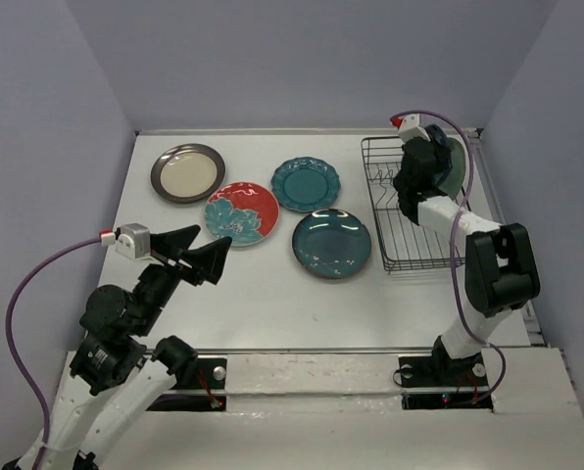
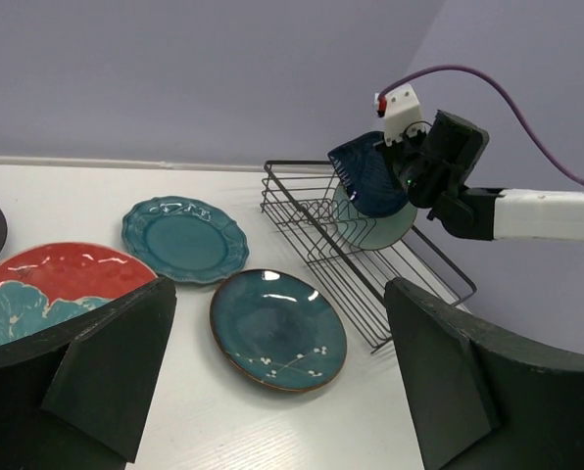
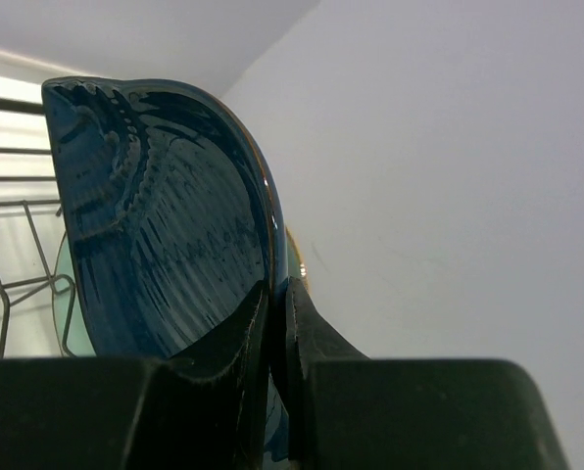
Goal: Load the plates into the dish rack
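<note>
My right gripper [image 3: 279, 289] is shut on the rim of the dark blue plate [image 3: 165, 225], holding it on edge above the far end of the black wire dish rack [image 1: 410, 245]. A pale mint plate [image 2: 370, 225] stands upright in the rack just behind it. Four plates lie flat on the table: cream with a dark rim [image 1: 187, 172], red floral [image 1: 242, 213], scalloped teal [image 1: 305, 183] and glossy dark teal [image 1: 331, 243]. My left gripper [image 1: 199, 253] hovers open and empty near the red floral plate, pointing toward the glossy teal plate [image 2: 277, 328].
The rack sits at the table's right side, close to the right wall. A purple cable [image 1: 449, 122] loops over the right wrist. Grey walls close in the table on the left, back and right.
</note>
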{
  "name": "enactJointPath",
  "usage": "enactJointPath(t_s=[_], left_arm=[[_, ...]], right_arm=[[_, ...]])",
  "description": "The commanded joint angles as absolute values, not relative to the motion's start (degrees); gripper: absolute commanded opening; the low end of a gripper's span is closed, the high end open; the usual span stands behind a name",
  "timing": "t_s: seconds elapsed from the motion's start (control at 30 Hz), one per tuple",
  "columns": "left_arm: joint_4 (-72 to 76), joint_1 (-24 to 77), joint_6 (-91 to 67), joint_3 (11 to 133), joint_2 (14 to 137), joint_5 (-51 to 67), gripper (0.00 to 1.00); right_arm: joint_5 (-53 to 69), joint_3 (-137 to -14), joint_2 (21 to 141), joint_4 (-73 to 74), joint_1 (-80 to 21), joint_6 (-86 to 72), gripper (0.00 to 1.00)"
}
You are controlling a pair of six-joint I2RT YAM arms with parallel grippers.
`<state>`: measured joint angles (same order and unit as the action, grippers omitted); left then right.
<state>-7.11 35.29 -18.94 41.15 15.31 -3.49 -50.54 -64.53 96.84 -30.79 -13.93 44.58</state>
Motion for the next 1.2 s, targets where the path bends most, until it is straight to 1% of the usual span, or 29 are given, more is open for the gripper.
enactJointPath(t_s=[0.0, 0.23, 0.4, 0.7, 1.07, 1.17], left_arm=[[-5.0, 35.6, -18.1, 41.3, 16.5, -3.6, 0.99], [-5.1, 35.6, -17.9, 41.5, 17.8, -4.3, 0.99], [-5.1, 35.6, -17.9, 41.5, 18.2, -4.3, 0.99], [-5.2, 35.5, -18.1, 41.4, 18.2, -4.1, 0.99], [-5.1, 35.3, -18.1, 41.4, 18.2, -4.0, 0.99], [-5.2, 35.3, -18.2, 41.4, 18.1, -4.0, 0.99]], right_arm=[[-51.2, -64.4, 97.0, -43.2, -13.4, 46.0, 0.07], [-51.6, -64.0, 99.6, -44.7, -12.8, 46.4, 0.07], [-51.4, -63.8, 99.3, -44.5, -12.8, 45.2, 0.07], [-51.8, -68.2, 94.8, -43.1, -12.3, 46.3, 0.07], [-52.4, -63.5, 96.8, -43.7, -11.3, 44.7, 0.07], [-51.5, -62.3, 97.1, -41.9, -11.3, 41.9, 0.07]])
